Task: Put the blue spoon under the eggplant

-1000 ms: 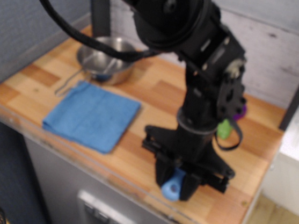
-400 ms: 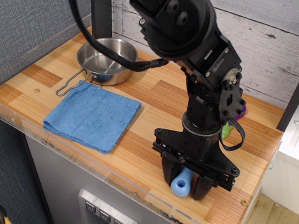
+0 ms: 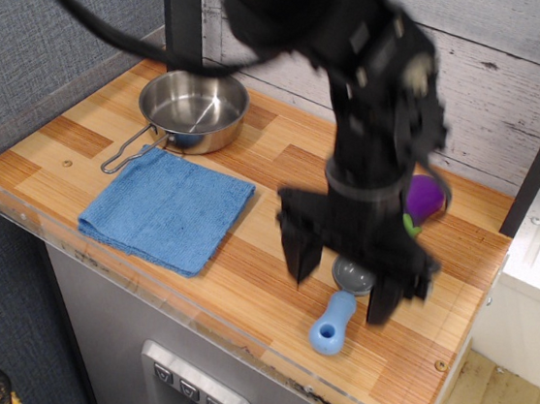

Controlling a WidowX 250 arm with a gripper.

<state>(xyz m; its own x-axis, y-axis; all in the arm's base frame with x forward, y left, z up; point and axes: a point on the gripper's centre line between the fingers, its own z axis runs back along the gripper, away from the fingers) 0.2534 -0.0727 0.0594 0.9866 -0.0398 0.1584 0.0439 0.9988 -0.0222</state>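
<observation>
Plainly, we see the steel pan [image 3: 194, 109] at ten o'clock, seemingly empty. The blue spoon [image 3: 337, 312] lies on the wooden counter [image 3: 274, 168] at five o'clock, beneath the spread-fingered gripper [image 3: 343, 281]; the eggplant [image 3: 424, 200] is at two o'clock.

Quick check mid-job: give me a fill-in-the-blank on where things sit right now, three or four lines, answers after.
1. The blue spoon lies on the ______, not held by the gripper.
2. The gripper's fingers are ______, one on each side of the spoon.
3. The eggplant lies toward the back wall from the spoon; its colour is ______.
4. The steel pan sits just behind the folded blue ______.

Missing words: table; open; purple; cloth
</observation>
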